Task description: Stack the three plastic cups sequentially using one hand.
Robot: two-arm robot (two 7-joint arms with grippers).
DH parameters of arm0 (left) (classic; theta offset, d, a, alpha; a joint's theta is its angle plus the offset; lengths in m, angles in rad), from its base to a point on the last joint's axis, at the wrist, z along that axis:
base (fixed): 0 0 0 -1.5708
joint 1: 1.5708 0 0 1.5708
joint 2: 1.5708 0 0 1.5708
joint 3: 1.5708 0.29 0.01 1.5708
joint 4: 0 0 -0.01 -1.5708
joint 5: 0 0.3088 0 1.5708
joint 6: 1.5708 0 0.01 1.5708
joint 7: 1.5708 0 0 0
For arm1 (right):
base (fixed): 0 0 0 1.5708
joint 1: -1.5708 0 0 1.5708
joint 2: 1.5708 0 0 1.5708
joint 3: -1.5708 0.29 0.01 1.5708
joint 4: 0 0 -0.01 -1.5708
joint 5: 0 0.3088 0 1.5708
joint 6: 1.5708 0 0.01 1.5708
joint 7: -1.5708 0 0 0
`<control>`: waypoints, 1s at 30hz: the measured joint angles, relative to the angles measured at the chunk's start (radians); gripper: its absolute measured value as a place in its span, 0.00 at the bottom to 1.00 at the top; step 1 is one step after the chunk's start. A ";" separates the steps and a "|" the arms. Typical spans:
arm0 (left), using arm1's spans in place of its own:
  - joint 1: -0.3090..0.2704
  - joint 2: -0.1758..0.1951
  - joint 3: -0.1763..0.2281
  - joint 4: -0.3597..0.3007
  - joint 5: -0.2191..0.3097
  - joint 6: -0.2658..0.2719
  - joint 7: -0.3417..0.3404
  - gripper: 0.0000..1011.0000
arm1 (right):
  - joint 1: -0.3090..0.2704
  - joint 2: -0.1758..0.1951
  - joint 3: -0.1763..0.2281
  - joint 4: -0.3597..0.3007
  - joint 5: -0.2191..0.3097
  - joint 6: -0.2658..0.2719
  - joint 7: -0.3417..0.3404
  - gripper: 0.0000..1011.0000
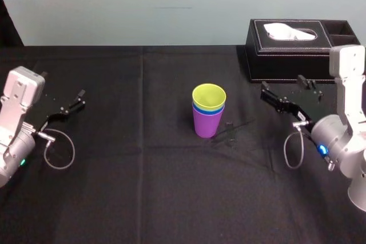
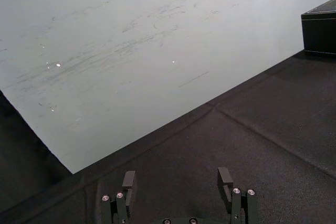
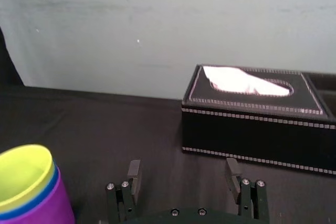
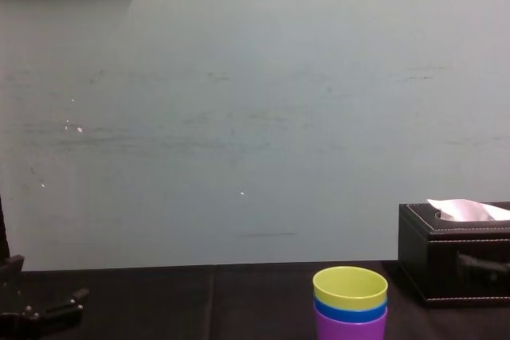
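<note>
The three plastic cups stand nested in one upright stack at the table's middle: the purple cup (image 1: 206, 125) at the bottom, the blue cup (image 1: 208, 110) inside it, the yellow-green cup (image 1: 209, 96) on top. The chest view shows the same stack (image 4: 351, 308). My right gripper (image 1: 282, 83) hovers to the right of the stack, apart from it, open and empty. In the right wrist view its fingers (image 3: 134, 171) stand wide apart, with the stack (image 3: 29, 192) off to one side. My left gripper (image 2: 177, 174) rests open and empty at the far left (image 1: 62, 84).
A black tissue box (image 1: 289, 50) with a white tissue sits at the back right, just behind my right gripper. A black cloth (image 1: 143, 170) covers the table. A pale wall (image 4: 255, 117) rises behind it.
</note>
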 joint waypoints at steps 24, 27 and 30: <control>0.000 0.000 0.000 0.000 0.000 0.000 0.000 1.00 | -0.020 -0.026 -0.003 0.038 -0.021 -0.007 0.004 0.99; 0.000 0.000 0.000 0.000 0.000 0.000 0.000 1.00 | -0.020 -0.026 -0.003 0.038 -0.021 -0.007 0.004 0.99; 0.000 0.000 0.000 0.000 0.000 0.000 0.000 1.00 | -0.019 -0.026 -0.003 0.037 -0.021 -0.006 0.005 0.99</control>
